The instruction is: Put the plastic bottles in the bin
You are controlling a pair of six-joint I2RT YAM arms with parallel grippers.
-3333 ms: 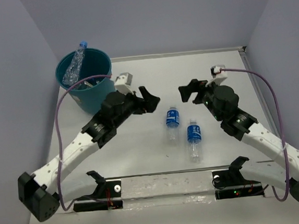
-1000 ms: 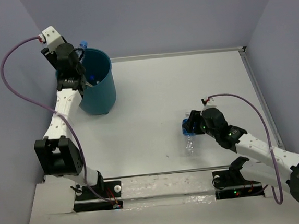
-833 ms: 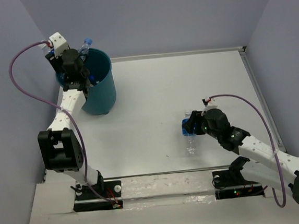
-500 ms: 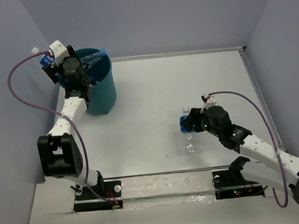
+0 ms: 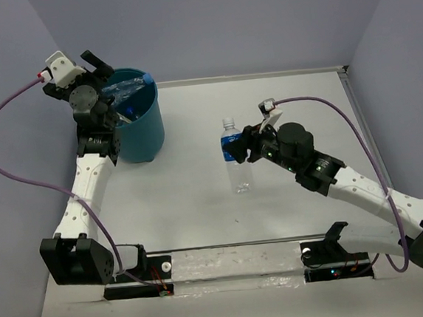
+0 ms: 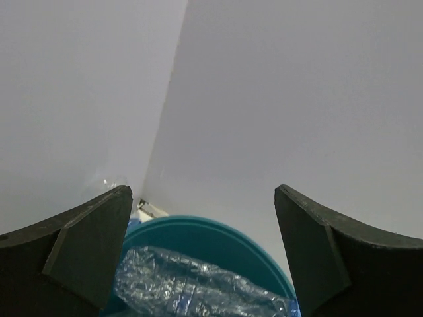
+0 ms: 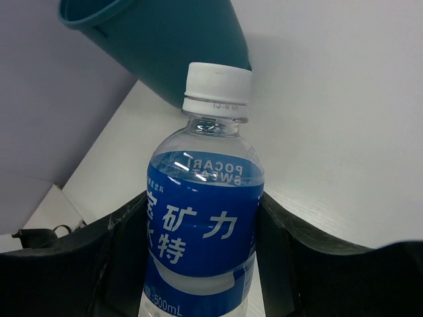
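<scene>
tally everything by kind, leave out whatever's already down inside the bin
plastic bottle: 2
bin: 1
claws: 2, left claw open, right claw shut on the bottle
total: 5

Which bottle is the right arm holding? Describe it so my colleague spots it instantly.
Start from the teal bin at the table's far left, then look right to mid-table, where the right gripper's jaws are shut on a clear bottle. It has a white cap and a blue Pocari Sweat label, unlike the crumpled bottle in the bin.
</scene>
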